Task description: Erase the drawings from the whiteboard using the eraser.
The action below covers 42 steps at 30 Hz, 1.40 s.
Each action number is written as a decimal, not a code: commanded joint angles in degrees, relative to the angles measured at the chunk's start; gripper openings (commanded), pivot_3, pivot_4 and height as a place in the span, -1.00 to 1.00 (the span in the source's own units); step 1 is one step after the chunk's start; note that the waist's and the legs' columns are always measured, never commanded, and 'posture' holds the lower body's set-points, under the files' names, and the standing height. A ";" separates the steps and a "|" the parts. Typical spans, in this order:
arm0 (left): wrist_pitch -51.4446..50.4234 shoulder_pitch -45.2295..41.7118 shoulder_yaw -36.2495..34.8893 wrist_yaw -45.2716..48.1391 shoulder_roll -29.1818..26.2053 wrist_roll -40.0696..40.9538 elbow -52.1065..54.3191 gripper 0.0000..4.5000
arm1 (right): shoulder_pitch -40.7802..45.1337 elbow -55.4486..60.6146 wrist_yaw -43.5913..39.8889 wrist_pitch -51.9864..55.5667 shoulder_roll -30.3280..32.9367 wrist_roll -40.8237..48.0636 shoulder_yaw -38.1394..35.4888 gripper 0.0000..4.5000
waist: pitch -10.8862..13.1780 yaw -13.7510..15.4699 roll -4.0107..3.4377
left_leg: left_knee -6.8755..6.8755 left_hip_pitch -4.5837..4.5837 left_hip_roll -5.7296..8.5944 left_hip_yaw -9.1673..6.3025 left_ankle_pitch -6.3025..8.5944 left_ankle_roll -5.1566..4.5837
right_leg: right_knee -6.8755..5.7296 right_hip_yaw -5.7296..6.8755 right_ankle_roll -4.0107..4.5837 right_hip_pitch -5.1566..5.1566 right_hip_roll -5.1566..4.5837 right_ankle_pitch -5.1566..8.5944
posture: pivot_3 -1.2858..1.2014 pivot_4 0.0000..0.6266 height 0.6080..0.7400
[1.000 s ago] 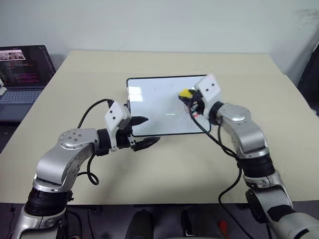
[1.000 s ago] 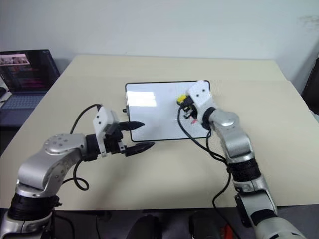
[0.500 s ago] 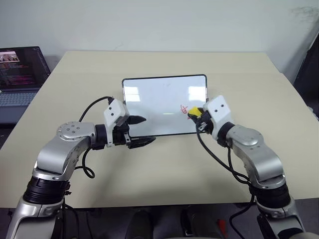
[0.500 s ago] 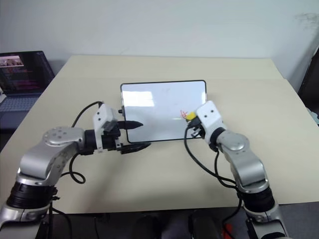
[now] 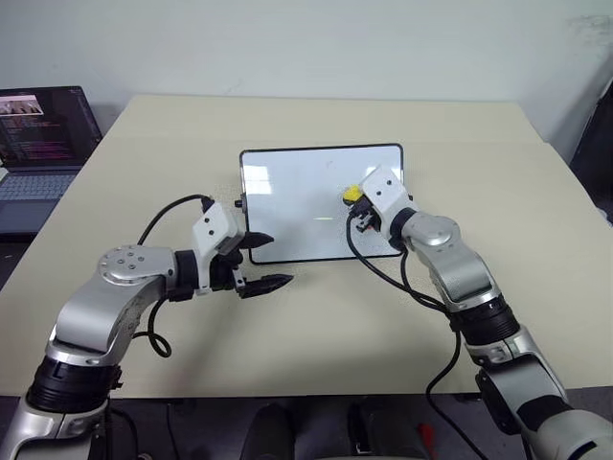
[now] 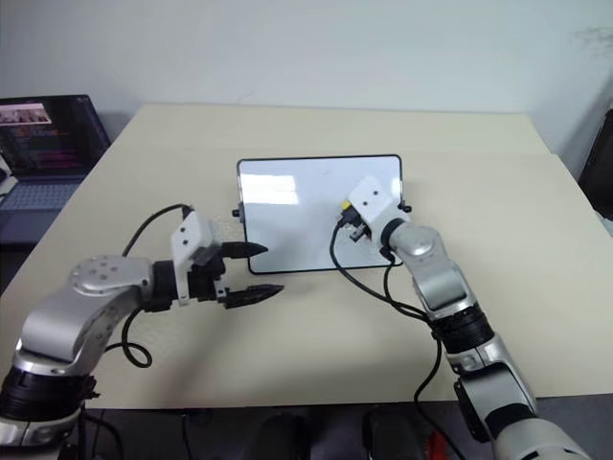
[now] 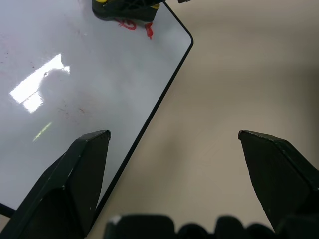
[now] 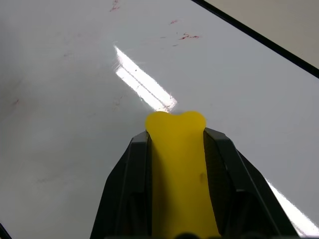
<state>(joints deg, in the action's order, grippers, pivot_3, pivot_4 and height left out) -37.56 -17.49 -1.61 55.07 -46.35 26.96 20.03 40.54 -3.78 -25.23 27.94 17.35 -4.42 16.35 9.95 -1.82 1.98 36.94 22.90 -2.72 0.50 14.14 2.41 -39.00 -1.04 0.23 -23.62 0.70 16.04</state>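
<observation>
Two grippers over whiteboard: right gripper pinching eraser above drawings; left gripper spread at near edge.

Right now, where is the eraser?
The yellow eraser is clamped in the right gripper, over the right part of the whiteboard, near its right edge.

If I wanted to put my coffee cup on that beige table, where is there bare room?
The beige table is bare in a wide strip behind the black-framed white whiteboard, and along its right side past the right gripper holding the yellow eraser. It is crowded in front of the board, between both arms, near the open left gripper.
</observation>
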 commanded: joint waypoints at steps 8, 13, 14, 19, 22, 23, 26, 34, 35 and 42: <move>-1.46 1.42 -2.93 -1.61 -1.12 1.92 4.30 1.00 | 0.66 -3.65 1.84 -3.13 1.28 -3.89 -1.03 -0.51 | -0.01 0.00 0.02 | 0.05 -0.26 0.01 -0.04 -0.02 0.00 | -0.08 0.04 -0.14 0.20 0.00 0.08 | 0.03 -0.52 1.00; -1.41 0.68 -2.17 -1.46 -0.90 2.07 3.91 1.00 | -1.75 -2.30 -4.02 0.04 2.85 -2.08 0.93 -0.51 | -0.02 0.06 0.03 | 0.10 -0.28 0.02 -0.04 -0.05 0.00 | -0.06 0.04 -0.13 0.26 0.00 0.04 | 0.03 -0.52 1.00; -1.34 0.67 -2.14 -1.38 -0.93 2.06 3.86 1.00 | -2.54 -1.44 -5.44 0.91 3.16 -1.81 1.62 -0.51 | -0.04 0.07 0.05 | 0.08 -0.28 0.02 -0.05 -0.05 0.00 | -0.05 0.04 -0.13 0.26 0.00 0.05 | 0.03 -0.52 1.00; -1.35 0.54 -2.29 -1.05 -1.23 2.20 3.76 1.00 | -3.86 0.75 -5.80 1.68 2.72 -2.68 1.73 -0.51 | -0.04 -0.08 0.06 | 0.07 -0.30 0.01 -0.03 -0.04 -0.01 | -0.05 0.02 -0.12 0.27 0.00 0.05 | 0.03 -0.52 1.00; -1.36 0.67 -2.38 -0.84 -1.47 2.27 3.80 1.00 | -1.46 -1.73 0.13 -1.57 1.71 -4.29 -1.29 -0.51 | -0.04 -0.12 0.06 | 0.07 -0.40 0.01 -0.01 -0.04 0.00 | -0.09 0.00 -0.12 0.30 0.02 0.05 | 0.03 -0.52 1.00; -1.38 0.80 -2.47 -0.81 -1.57 2.34 3.89 1.00 | -0.82 -2.27 1.40 -2.30 1.73 -4.54 -2.02 -0.51 | -0.04 -0.09 0.05 | 0.08 -0.40 0.00 -0.02 -0.05 -0.01 | -0.10 0.00 -0.12 0.30 0.02 0.04 | 0.03 -0.52 1.00; -1.51 1.07 -2.69 -0.83 -1.64 2.50 4.19 1.00 | -0.52 -2.88 1.59 -2.74 2.35 -4.65 -2.23 -0.51 | -0.04 -0.01 0.06 | 0.09 -0.39 0.02 -0.01 -0.06 -0.01 | -0.10 0.01 -0.10 0.30 0.02 0.03 | 0.03 -0.52 1.00; -1.54 1.59 -2.76 -1.08 -1.60 2.79 4.53 1.00 | -5.03 1.18 -8.54 2.65 4.36 -2.82 2.18 -0.51 | -0.05 0.05 0.08 | 0.04 -0.36 0.00 -0.01 -0.04 -0.01 | -0.02 0.00 -0.08 0.31 0.02 0.05 | 0.03 -0.52 1.00; -1.52 1.59 -2.75 -1.07 -1.62 2.80 4.50 1.00 | -5.16 1.54 -8.66 2.85 4.29 -3.01 2.24 -0.51 | -0.05 0.03 0.08 | 0.05 -0.39 0.00 -0.02 -0.04 -0.01 | -0.03 0.01 -0.08 0.33 0.02 0.05 | 0.03 -0.52 1.00; -1.34 1.55 -2.57 -0.84 -1.71 2.77 4.37 1.00 | -0.85 -2.66 0.99 -2.99 3.32 -6.43 -2.00 -0.51 | -0.04 -0.05 0.07 | 0.07 -0.52 0.01 0.01 -0.07 -0.03 | -0.11 -0.03 -0.07 0.38 0.03 0.01 | 0.03 -0.52 1.00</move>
<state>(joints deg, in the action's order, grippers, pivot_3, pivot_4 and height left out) -39.48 -15.60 -2.75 54.25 -47.28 29.06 22.66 38.46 -4.55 -27.12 25.56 19.88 -9.01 16.95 9.91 -1.87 2.05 37.01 22.38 -2.71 0.51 14.07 2.38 -39.10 -1.06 0.16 -23.24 0.73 16.05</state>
